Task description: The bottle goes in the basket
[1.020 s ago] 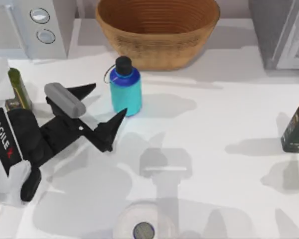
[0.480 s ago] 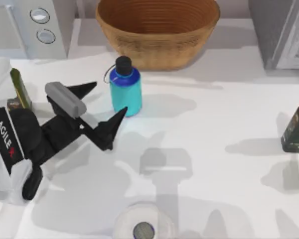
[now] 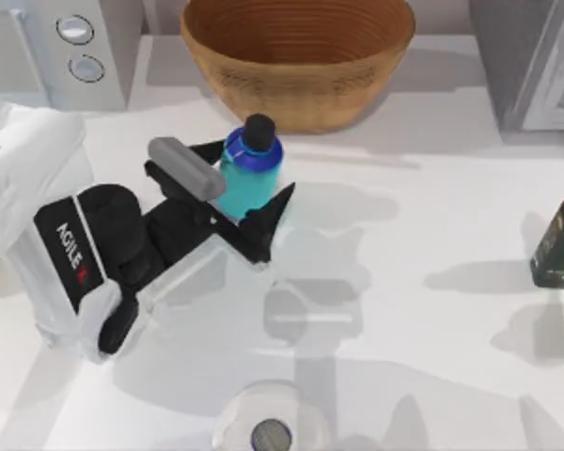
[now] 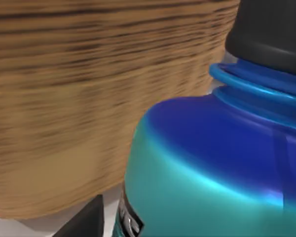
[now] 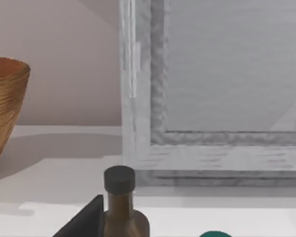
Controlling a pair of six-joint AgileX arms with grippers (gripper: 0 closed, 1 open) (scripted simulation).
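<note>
Top view: left claw (image 3: 252, 193) sits at the counter's (image 3: 432, 216) upper-middle, fingers apart with the bottle (image 3: 249, 174) between them — one black finger (image 3: 268, 221) at the bottle's 5 o'clock side, the other behind it at 9–10 o'clock under the grey wrist block (image 3: 186, 169). Can't tell if the pads are actually touching the bottle body. Bottle is tilted, black cap leaning toward 1 o'clock, just short of the basket (image 3: 296, 85), which sits at 12 o'clock from it against the back edge. Left arm body comes in from 8 o'clock. Silver appliance with two dials (image 3: 80, 42) at 10–11 o'clock of the bottle; dark green oil bottle (image 3: 556, 244) well apart at 3 o'clock near the counter's right edge; clear round lid-like thing (image 3: 271, 427) at 6 o'clock. Left wrist view: bottle's turquoise body and blue shoulder (image 4: 222, 163) close up, black cap above, basket's woven wall (image 4: 89, 98) right behind it. Right wrist view: brown capped bottle (image 5: 121, 207) in front of a grey framed cabinet (image 5: 212, 89), basket rim (image 5: 7, 98) off to the side; right claw's state can't be told.
</note>
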